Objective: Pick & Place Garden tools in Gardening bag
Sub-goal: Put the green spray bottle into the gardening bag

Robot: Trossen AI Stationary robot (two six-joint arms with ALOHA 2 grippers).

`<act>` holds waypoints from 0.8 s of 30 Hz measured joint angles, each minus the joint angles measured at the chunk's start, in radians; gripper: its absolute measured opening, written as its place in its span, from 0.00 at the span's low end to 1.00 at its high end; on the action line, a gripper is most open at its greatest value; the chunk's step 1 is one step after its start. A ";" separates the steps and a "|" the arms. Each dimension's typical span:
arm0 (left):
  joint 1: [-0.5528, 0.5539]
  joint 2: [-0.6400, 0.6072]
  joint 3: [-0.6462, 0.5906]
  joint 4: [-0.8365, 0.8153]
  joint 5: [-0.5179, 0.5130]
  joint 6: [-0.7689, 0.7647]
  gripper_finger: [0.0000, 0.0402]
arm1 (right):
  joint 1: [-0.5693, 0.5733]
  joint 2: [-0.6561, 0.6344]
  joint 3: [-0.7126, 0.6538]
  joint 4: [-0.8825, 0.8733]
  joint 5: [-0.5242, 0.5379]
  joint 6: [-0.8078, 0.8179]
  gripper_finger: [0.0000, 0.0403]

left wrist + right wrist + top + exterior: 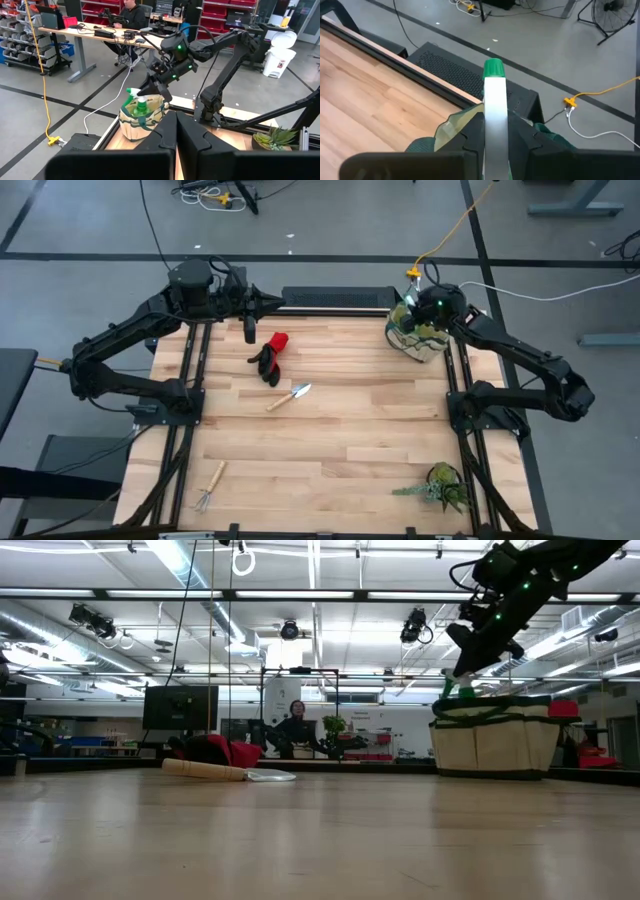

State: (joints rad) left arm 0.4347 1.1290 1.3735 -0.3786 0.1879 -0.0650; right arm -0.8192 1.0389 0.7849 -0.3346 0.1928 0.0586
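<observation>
Right wrist view: smooth white green-capped bottle point(494, 107), soft fabric bag point(451, 129).

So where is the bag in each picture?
High view: the bag sits at the table's far right corner, under the right gripper.
Low view: it stands at the right, beige with green trim.
Left wrist view: left of middle, past the dark fingers.
Right wrist view: only its rim shows, low in the picture.
Shared landmark: the green-capped spray bottle that the right gripper holds over the bag.
</observation>
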 joint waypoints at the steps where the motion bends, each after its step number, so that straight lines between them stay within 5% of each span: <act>1: 0.000 0.000 0.000 0.000 0.000 0.000 0.03 | 0.000 0.001 0.000 0.004 0.000 0.000 0.14; 15: 0.000 0.000 0.000 0.000 0.000 0.000 0.03 | 0.000 0.002 0.000 0.020 -0.001 -0.011 0.16; 24: 0.000 0.000 0.000 0.000 0.000 0.000 0.04 | 0.000 0.002 0.000 0.025 -0.001 0.036 0.41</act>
State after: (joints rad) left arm 0.4346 1.1294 1.3735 -0.3786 0.1880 -0.0650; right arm -0.8196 1.0405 0.7851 -0.3096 0.1914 0.0947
